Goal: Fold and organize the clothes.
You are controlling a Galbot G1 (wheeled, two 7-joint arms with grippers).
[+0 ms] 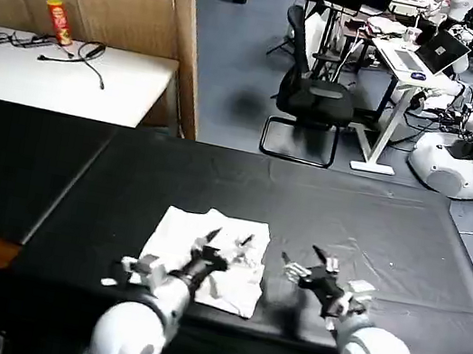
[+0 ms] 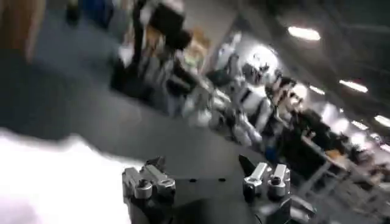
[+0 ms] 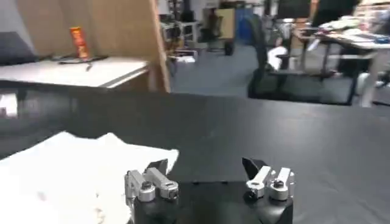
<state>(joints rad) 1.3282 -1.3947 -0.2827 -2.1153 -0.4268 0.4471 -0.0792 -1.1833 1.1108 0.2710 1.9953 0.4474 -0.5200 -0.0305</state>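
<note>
The fingers of the left gripper (image 1: 226, 246) are being held spread apart with nothing between them, just above the right part of the white T-shirt (image 1: 179, 240). The fingers of the right gripper (image 1: 308, 263) are likewise being kept wide open and empty, over bare cloth just to the right of the garment. In the right wrist view, the two dark fingertips (image 3: 159, 166) are seen well apart, with the T-shirt (image 3: 67, 176) lying to the left beyond them. The T-shirt is lying folded into a rough square near the near edge of the black-covered table (image 1: 374, 229), about midway along it, plain white side showing. Both arms are being held low at the near side of the table, the left one reaching over the garment's near left corner.
</note>
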